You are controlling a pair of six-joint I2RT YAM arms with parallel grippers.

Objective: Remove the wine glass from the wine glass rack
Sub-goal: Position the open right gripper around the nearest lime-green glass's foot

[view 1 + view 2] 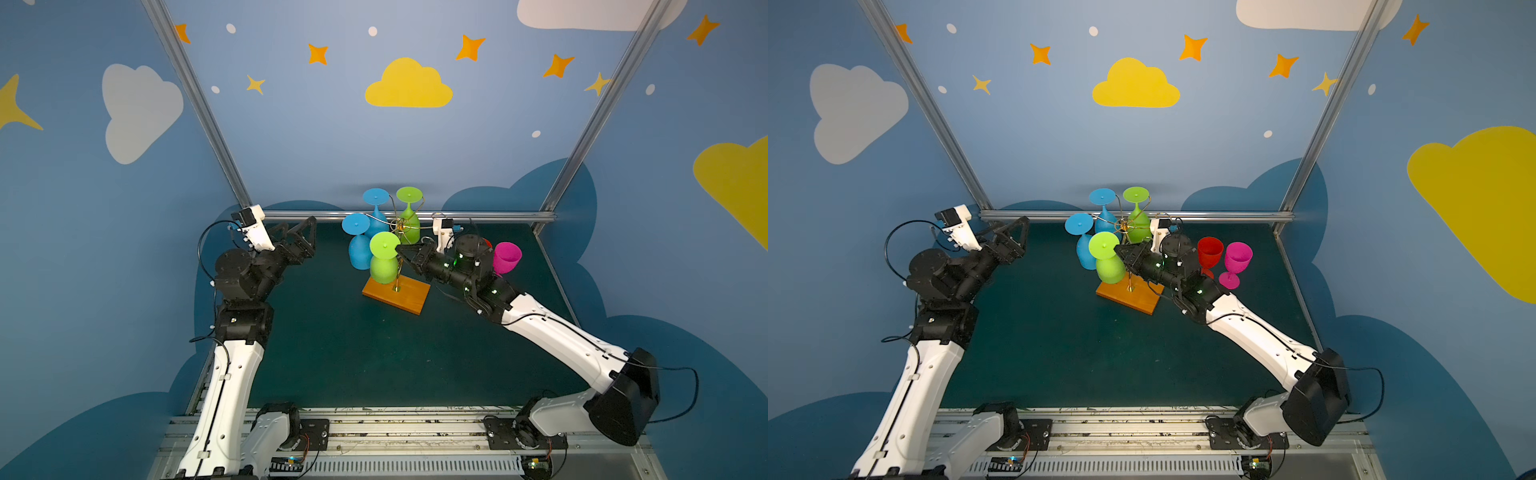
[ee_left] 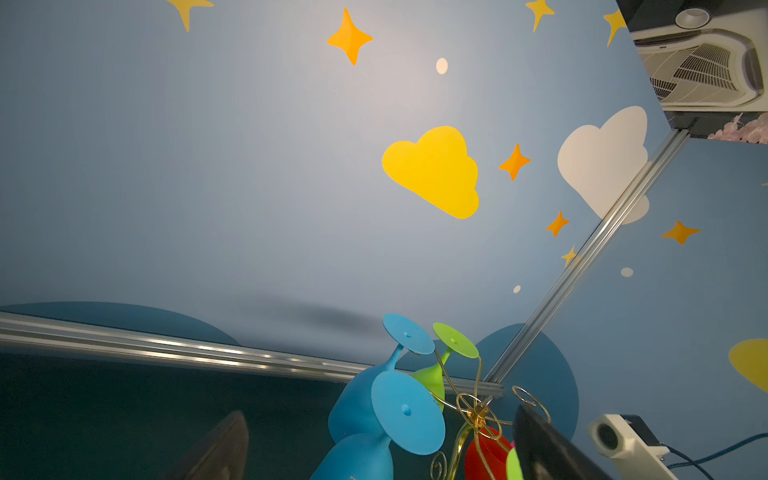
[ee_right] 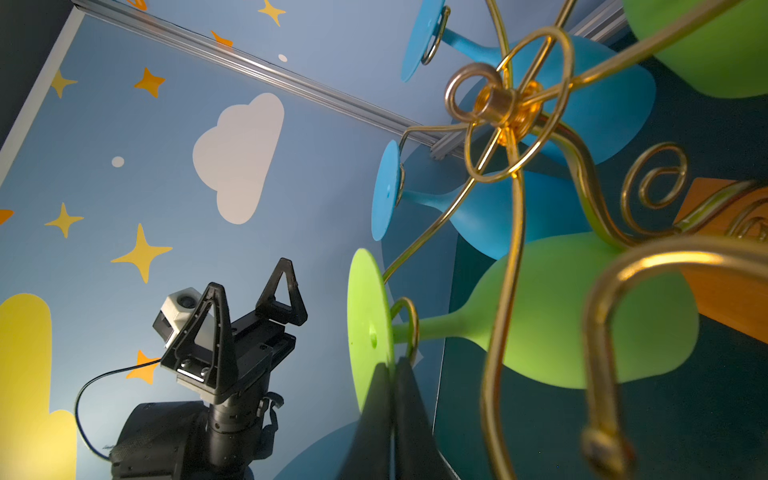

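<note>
The wine glass rack [image 1: 397, 294] [image 1: 1129, 296] is a gold wire stand on an orange-brown wooden base in mid-table. Several glasses hang upside down from its arms. The nearest one is a green wine glass [image 1: 384, 257] [image 1: 1108, 259] [image 3: 561, 316]. My right gripper [image 1: 400, 249] [image 1: 1119, 250] [image 3: 392, 365] is shut on the rim of that glass's round foot [image 3: 368, 324], whose stem still sits in a wire loop. My left gripper [image 1: 305, 232] [image 1: 1017, 232] stands open and empty, left of the rack. Its fingers [image 2: 224, 444] frame the blue glasses in the left wrist view.
Two blue glasses [image 1: 359, 245] [image 1: 376, 208] and a second green glass [image 1: 409, 216] hang on the rack's far side. A red glass [image 1: 1209, 251] and a pink glass [image 1: 1237, 257] stand upright on the table behind my right wrist. A metal rail [image 1: 478, 216] edges the back.
</note>
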